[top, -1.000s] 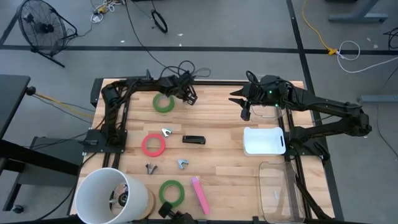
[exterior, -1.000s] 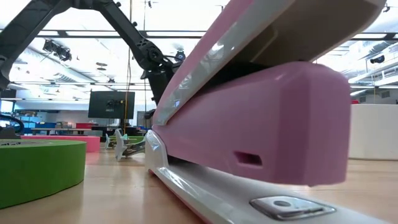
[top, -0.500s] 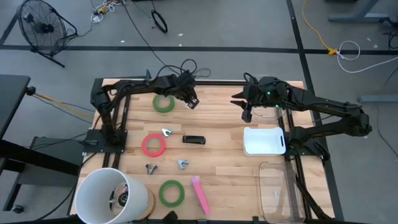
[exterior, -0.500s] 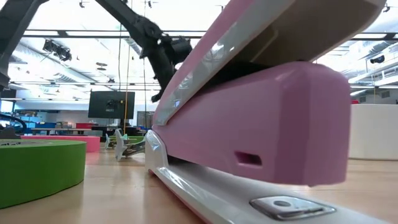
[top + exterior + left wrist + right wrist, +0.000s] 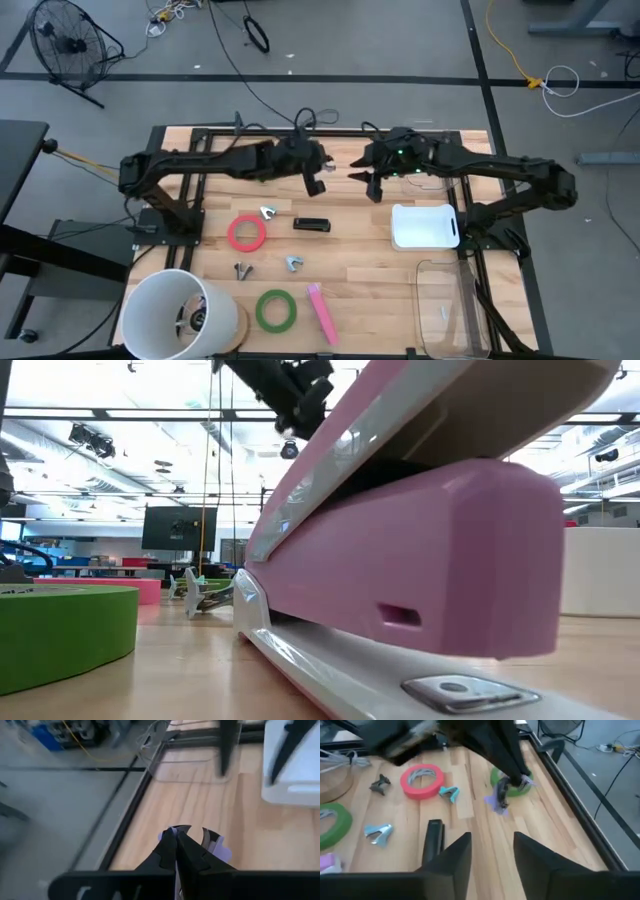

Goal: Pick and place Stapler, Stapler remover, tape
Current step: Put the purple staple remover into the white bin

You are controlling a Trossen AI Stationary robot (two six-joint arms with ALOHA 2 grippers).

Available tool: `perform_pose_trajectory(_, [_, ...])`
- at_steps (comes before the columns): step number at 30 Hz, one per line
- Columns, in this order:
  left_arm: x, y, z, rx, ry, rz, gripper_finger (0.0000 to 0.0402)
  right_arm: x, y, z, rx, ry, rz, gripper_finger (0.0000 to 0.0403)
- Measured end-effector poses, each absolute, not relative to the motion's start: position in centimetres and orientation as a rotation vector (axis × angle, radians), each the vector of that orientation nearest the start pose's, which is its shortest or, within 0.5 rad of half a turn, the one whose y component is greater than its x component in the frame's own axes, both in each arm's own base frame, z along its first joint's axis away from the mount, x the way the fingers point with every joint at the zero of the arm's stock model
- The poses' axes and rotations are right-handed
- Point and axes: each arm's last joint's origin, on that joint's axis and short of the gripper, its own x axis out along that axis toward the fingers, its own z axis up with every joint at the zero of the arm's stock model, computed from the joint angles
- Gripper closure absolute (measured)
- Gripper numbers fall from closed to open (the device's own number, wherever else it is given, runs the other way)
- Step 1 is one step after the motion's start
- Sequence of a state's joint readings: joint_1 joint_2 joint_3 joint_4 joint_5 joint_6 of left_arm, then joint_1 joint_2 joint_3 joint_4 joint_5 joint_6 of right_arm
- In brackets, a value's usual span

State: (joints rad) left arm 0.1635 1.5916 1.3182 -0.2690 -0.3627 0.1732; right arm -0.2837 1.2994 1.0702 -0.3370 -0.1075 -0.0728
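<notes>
Red-pink tape (image 5: 246,232) and a green roll (image 5: 275,310) lie untouched on the surface. At mid-surface the left gripper (image 5: 316,183) hangs, jaws closed on a small lilac piece (image 5: 499,800), probably a staple remover. The right gripper (image 5: 372,185) faces it, jaws parted. A handover seems in hand; next, the right jaws must close squarely on the piece.

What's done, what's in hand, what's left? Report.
Done: nothing visible in the white tray. In hand: left claw shut on a purple staple remover, beside the open right claw. Left: red tape, green tape, pink stapler, black stapler, on the table.
</notes>
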Motion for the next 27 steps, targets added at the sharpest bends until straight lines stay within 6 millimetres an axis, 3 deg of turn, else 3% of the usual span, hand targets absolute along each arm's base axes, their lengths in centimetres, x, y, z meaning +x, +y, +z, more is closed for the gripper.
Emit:
perform_pose_trajectory(4, [35.4,5.3,31.1,0.328,0.608,0.511,0.0401,28.8,-7.9,30.3,0.034,0.508,-0.090,0.0212])
perform_pose_trajectory(11, [35.6,4.0,31.2,0.356,0.588,0.489,0.0401,30.4,-8.4,29.3,0.027,0.477,-0.115,0.0159])
perform_pose_trajectory(19, [35.8,3.3,31.4,0.360,0.572,0.469,0.0401,31.6,-8.8,28.8,0.025,0.426,-0.121,0.0139])
perform_pose_trajectory(23, [35.8,3.0,31.4,0.376,0.571,0.459,0.0401,31.8,-8.9,28.8,0.021,0.408,-0.119,0.0171])
perform_pose_trajectory(27, [35.8,3.0,31.4,0.373,0.562,0.456,0.0401,31.8,-8.8,28.7,0.017,0.418,-0.119,0.0268])
